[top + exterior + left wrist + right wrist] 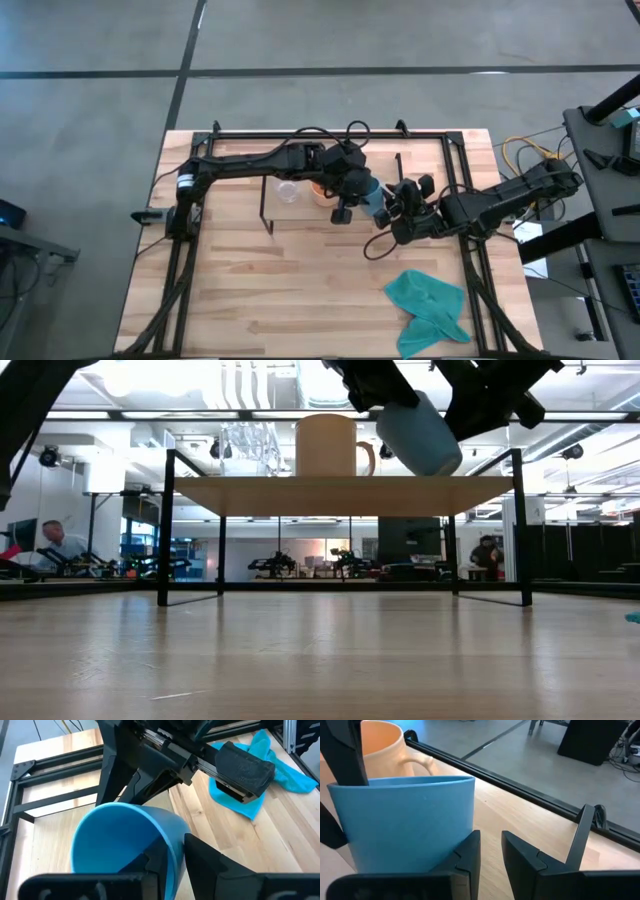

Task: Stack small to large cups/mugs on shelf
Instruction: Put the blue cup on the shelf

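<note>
A teal cloth (430, 310) lay crumpled on the near right part of the bench (250, 290), well apart from everything else. Farther in, the right gripper (400, 207) reached leftward with its jaws slightly parted, their tips against the side of the blue cup (405, 820); whether they truly held it could not be told. The left gripper (345, 205) met it from the other side, one finger (135, 865) inside the cup and the other outside, pinching the rim. The cup hung tilted in the air, over the shelf's right part and above the level of its board. On the shelf (340, 493) stood the orange mug (326, 446), upright, handle to the right, with the tiny clear glass cup (288, 189) beside it to the left.
</note>
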You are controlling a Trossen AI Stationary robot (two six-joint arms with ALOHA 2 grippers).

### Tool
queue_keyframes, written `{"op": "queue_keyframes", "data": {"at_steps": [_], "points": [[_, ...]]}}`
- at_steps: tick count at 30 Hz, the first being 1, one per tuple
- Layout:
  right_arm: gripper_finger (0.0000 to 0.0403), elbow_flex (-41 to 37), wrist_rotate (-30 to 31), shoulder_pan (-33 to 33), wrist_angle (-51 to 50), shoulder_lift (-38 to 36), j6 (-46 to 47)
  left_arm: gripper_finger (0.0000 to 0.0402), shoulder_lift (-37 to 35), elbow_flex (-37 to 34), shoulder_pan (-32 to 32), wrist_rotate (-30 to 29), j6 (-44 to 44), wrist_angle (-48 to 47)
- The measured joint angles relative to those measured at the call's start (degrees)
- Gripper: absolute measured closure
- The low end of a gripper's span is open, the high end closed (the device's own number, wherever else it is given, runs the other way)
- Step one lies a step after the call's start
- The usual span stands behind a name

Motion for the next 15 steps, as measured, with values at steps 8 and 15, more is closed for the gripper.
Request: {"op": "queue_keyframes", "data": {"at_steps": [8, 15], "points": [[0.0328, 0.0, -0.5, 0.0, 0.1, 0.0, 0.0, 0.0355, 2.7, 0.0, -0.1, -0.1, 0.1, -0.4], [0.0328, 0.0, -0.8, 0.0, -0.3, 0.0, -0.1, 0.0370, 3.5, -0.1, -0.3, -4.5, 3.3, -2.7]]}}
